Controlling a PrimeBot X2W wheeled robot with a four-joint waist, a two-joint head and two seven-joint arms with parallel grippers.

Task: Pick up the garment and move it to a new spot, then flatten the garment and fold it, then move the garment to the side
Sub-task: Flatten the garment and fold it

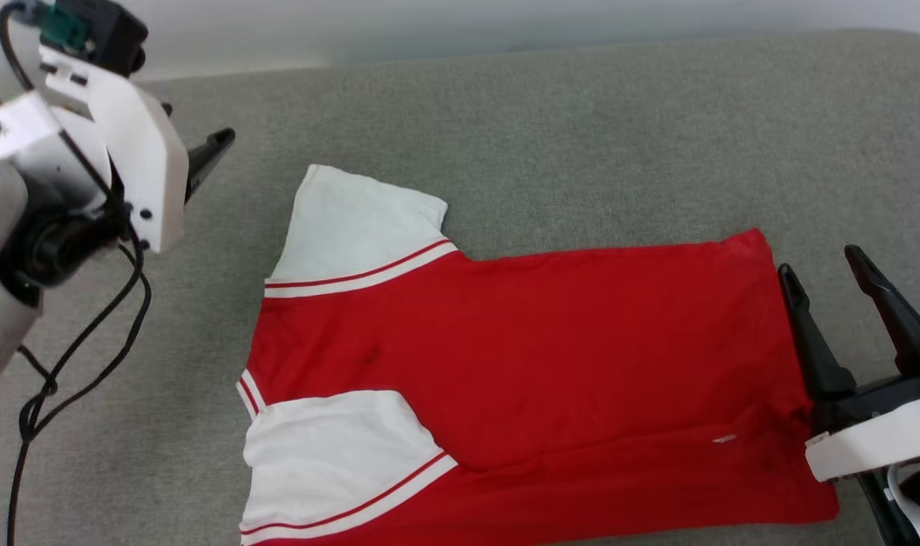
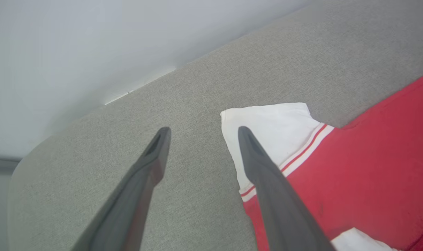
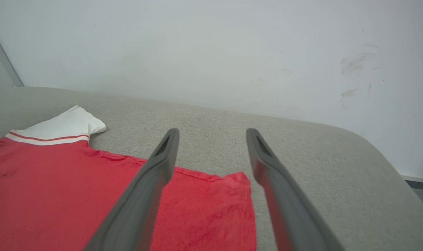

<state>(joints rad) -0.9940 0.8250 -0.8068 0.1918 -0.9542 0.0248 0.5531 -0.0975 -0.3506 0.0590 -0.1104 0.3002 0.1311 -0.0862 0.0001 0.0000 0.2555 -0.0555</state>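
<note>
Red garment (image 1: 520, 356) flat, scuffed wall (image 3: 357, 66) beyond

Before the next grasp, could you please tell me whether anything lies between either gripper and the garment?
Nothing visible does. The garment lies spread on the grey padded surface, the open left gripper beside its sleeve end, the open right gripper at its hem corner, with bare surface between.

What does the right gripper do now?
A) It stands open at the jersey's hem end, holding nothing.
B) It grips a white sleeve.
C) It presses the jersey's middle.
A: the right gripper has its fingers spread by the hem of the jersey, with no cloth pinched.
</note>
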